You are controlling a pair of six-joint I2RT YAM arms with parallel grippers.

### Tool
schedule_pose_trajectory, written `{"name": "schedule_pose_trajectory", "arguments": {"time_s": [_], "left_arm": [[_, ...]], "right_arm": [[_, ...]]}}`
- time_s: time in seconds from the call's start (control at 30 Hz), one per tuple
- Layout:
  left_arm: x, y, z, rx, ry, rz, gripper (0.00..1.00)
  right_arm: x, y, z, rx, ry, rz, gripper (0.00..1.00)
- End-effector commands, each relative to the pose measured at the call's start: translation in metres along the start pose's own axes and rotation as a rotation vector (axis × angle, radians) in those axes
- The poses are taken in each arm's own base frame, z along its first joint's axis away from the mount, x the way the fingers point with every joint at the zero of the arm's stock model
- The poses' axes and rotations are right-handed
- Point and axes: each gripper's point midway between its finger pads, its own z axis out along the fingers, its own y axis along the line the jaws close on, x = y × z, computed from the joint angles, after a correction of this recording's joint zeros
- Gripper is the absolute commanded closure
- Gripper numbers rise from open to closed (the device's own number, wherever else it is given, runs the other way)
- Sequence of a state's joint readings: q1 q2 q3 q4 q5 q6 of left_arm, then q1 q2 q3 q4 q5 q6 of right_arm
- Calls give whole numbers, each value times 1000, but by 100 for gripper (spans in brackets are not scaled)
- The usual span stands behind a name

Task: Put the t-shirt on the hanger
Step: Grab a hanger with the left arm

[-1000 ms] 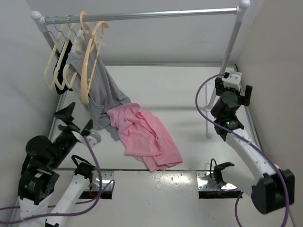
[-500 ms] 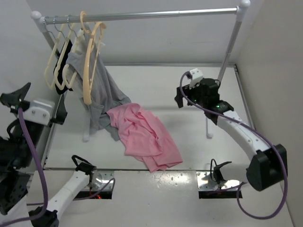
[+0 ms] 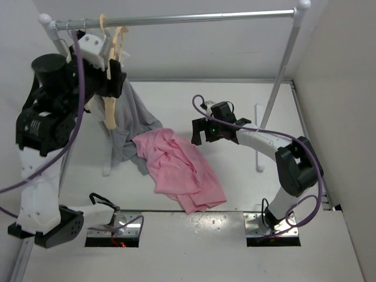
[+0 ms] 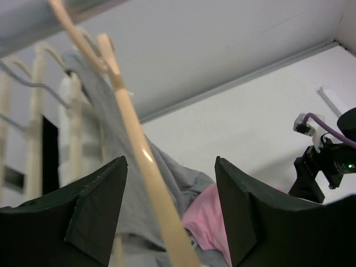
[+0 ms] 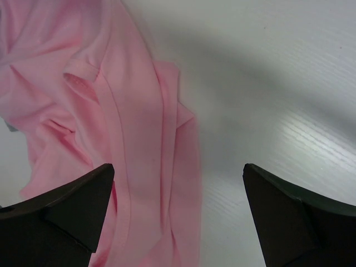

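The pink t-shirt [image 3: 176, 164] lies crumpled on the table, its top left corner against the grey garment. The peach hanger [image 3: 110, 115] hangs from the rail at the back left. My left gripper [image 3: 115, 79] is raised to it and open. In the left wrist view the hanger's arm [image 4: 139, 150] runs between my spread jaws [image 4: 169, 217] without being clamped, and the t-shirt [image 4: 207, 219] shows below. My right gripper [image 3: 202, 130] is open, low over the t-shirt's upper right edge. In the right wrist view that edge [image 5: 167, 144] lies between my open jaws [image 5: 178, 217].
A grey sleeveless garment [image 3: 132, 117] hangs behind the peach hanger and drapes onto the table. Cream hangers [image 4: 36, 111] hang further left on the metal rail [image 3: 188, 19]. The rack's right post [image 3: 283, 70] and its foot [image 3: 258, 138] stand beside my right arm.
My left arm has risen from low at the left up to the peach hanger. My right arm has swung from the back right leftward and down to the t-shirt's edge.
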State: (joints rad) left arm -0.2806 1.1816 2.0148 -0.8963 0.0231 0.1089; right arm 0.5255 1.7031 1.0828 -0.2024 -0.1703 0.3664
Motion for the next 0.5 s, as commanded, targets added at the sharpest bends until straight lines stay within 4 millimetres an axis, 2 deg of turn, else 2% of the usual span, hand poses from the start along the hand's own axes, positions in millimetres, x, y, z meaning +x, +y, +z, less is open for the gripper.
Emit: {"name": "schedule_pose_trajectory", "arguments": {"time_s": [0.0,0.03,0.1,0.23,0.4,0.43,0.47], "left_arm": [[0,-2,9,-8,19,-114,30],[3,-3,15,-6,33,-125,30],[7,-2,17,-16,45,-125,28],[29,3,32,-72,111,-119,30],[38,1,43,-87,123,-105,31],[40,3,41,-97,126,-96,31],[41,3,43,-97,125,-96,35]], "right_arm": [[-32,20,-5,-69,-108,37,1],[-26,18,-1,-63,-84,42,1],[-28,21,1,-66,-74,25,1],[-25,23,7,-68,-60,11,1],[-28,24,6,-69,-61,1,1],[-28,24,6,-69,-61,1,1],[-28,24,6,-69,-61,1,1]]}}
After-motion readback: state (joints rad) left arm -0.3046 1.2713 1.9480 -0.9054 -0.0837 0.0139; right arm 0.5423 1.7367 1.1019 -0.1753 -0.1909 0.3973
